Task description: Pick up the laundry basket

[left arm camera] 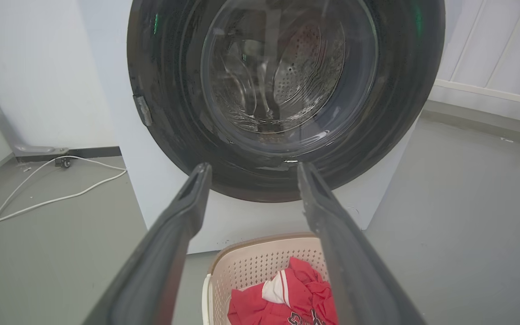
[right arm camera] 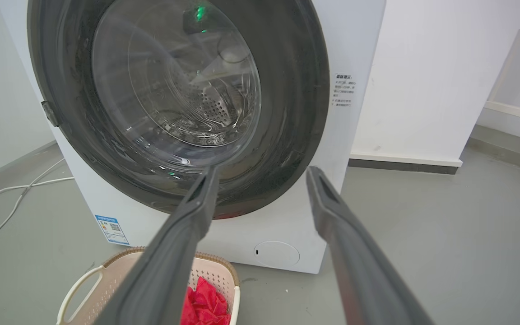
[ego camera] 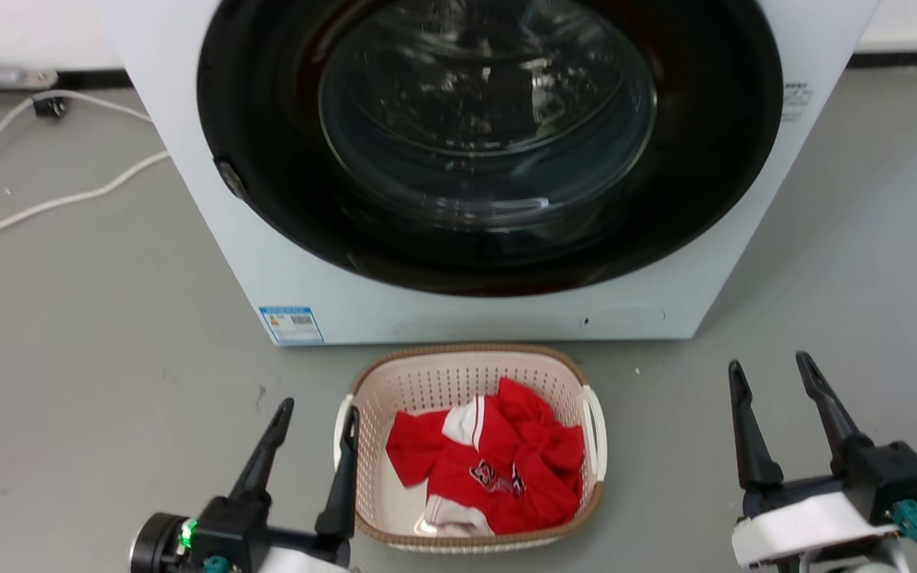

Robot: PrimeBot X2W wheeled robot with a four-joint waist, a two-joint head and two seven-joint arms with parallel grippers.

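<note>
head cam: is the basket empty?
No, a red and white garment lies crumpled inside the laundry basket.

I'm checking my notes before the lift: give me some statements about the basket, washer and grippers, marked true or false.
1. The basket holds red clothing. True.
2. The basket sits on top of the washer. False: it stands on the floor in front of the washer.
3. The left gripper is shut on a handle. False: it is open, beside the basket.
4. The right gripper is open, apart from the basket. True.
</note>
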